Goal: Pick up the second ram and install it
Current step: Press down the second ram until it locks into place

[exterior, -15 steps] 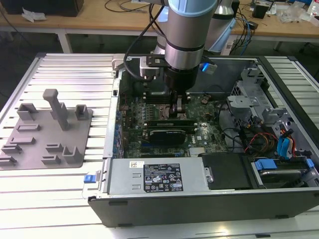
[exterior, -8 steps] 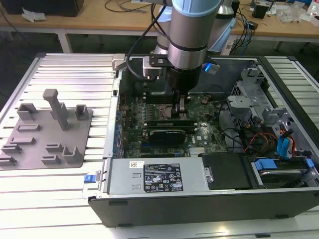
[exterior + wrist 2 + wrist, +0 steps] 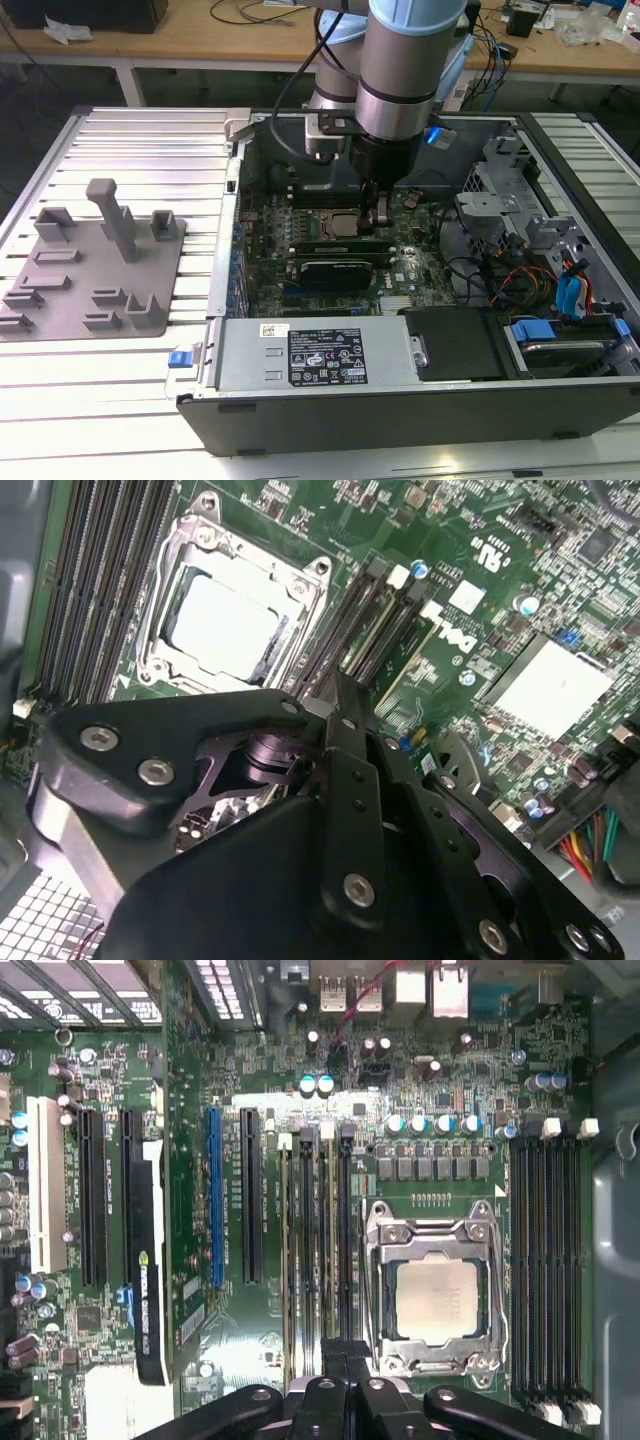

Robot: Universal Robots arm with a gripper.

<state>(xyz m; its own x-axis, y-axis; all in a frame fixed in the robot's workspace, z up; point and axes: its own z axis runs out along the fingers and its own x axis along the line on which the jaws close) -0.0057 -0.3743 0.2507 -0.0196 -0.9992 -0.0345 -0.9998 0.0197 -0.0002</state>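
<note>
My gripper (image 3: 378, 222) reaches down into the open computer case, onto the memory slots beside the processor socket (image 3: 345, 225). In the first wrist view the second ram (image 3: 325, 1240) stands edge-on in its slot as a thin green strip and runs in under my gripper (image 3: 347, 1360). A similar green stick (image 3: 290, 1250) stands two slots over. In the second wrist view the gripper (image 3: 325, 705) has its fingers drawn together over the end of the slots. The fingers look shut on the stick's top edge; the contact itself is hidden.
The socket (image 3: 435, 1300) lies right beside the fingers. A black expansion card (image 3: 340, 270) stands close by. Empty slots (image 3: 545, 1260) lie beyond the socket. Cables (image 3: 510, 280) crowd the exterior view's right. A grey fixture block (image 3: 95, 260) sits outside the case.
</note>
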